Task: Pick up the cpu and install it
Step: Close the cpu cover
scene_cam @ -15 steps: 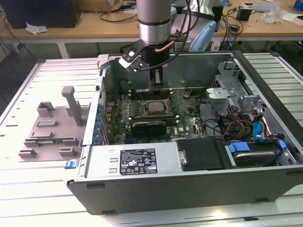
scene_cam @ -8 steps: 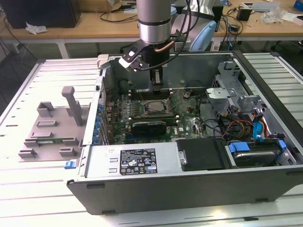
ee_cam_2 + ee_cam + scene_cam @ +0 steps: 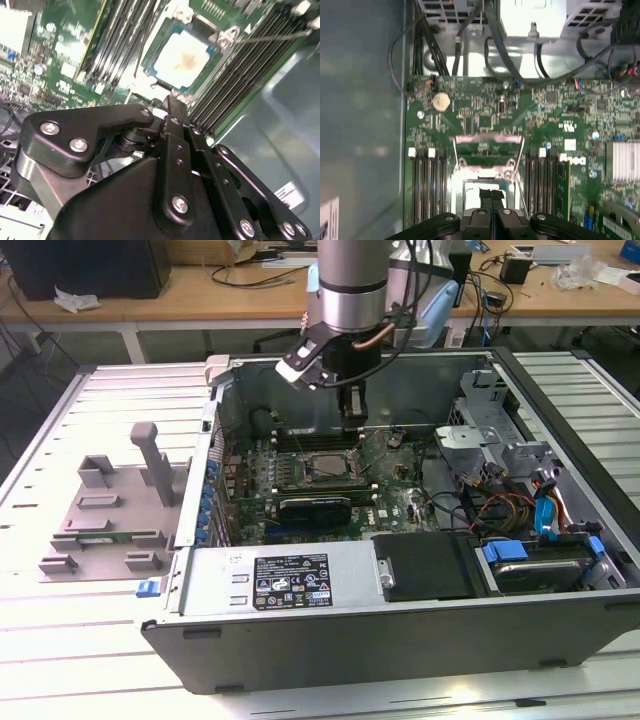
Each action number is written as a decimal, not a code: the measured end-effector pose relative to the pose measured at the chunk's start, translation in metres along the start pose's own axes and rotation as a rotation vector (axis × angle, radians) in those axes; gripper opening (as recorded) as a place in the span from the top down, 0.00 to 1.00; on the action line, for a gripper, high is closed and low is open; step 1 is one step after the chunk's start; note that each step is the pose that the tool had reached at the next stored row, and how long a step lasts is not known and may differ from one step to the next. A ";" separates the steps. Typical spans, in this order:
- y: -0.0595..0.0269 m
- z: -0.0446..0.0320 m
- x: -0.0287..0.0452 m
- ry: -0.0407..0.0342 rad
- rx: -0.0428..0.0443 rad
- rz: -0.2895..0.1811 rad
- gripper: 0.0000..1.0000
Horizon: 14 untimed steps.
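Tool [image 3: 171, 102], jaws together, hangs above the seated cpu [image 3: 184, 59].

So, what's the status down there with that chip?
Black gripper shut, empty, above the dark socket. Small square silver-topped cpu lying in it. Metal bracket raised; nothing in the way.

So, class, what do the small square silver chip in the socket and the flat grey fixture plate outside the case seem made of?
Small square silver cpu: likely metal top, pale satin sheen catching light, green board rim. Flat grey fixture plate: probably plastic, even matt grey, blocky moulded uprights.
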<state>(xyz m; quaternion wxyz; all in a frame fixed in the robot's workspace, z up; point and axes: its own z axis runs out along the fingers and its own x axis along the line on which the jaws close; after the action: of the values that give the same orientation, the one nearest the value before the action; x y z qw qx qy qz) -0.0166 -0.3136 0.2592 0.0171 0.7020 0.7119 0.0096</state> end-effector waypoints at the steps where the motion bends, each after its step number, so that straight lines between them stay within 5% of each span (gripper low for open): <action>1: 0.0023 0.0001 0.0000 0.0000 0.0003 0.000 0.89; 5: 0.0141 0.0005 -0.0002 0.0000 0.0030 0.000 0.89; 14: 0.0155 -0.0040 -0.0002 -0.0002 0.0031 0.000 0.89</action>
<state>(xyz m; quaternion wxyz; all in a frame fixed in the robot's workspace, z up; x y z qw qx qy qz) -0.0013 -0.3136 0.2639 0.0161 0.7020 0.7119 0.0084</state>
